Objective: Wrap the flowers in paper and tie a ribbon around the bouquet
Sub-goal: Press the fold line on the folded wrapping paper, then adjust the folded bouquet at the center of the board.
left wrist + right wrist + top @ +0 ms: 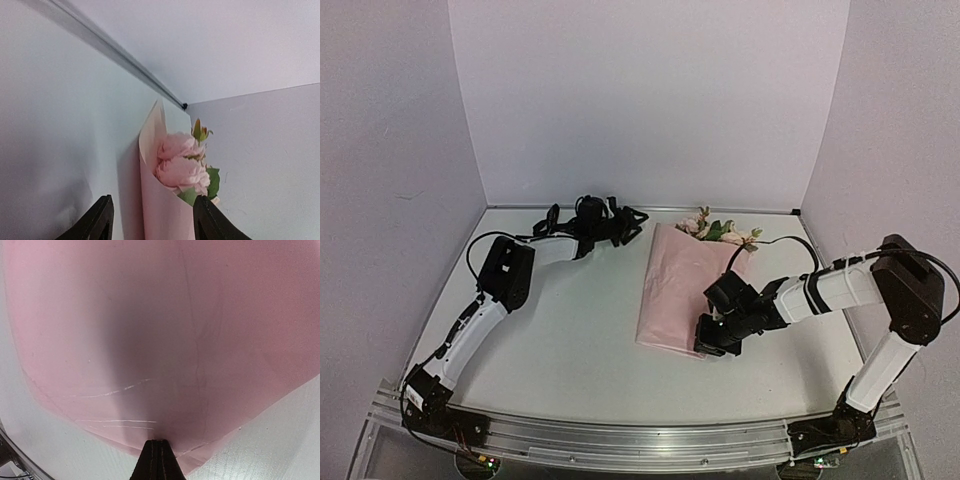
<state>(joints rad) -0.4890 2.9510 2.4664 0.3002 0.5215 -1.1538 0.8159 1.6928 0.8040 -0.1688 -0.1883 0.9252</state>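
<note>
Between lilac walls (650,100), the white table (580,330) (matte) bears the bouquet (680,290).

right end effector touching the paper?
Touching. Right wrist view: the shut right end effector sits on the paper at its near edge, creases running to it.

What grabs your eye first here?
The pink paper bouquet lies right of centre on the table, flowers toward the back wall. The right end effector sits shut at its near end; the left end effector is open, off to the bouquet's left by the back wall.
</note>
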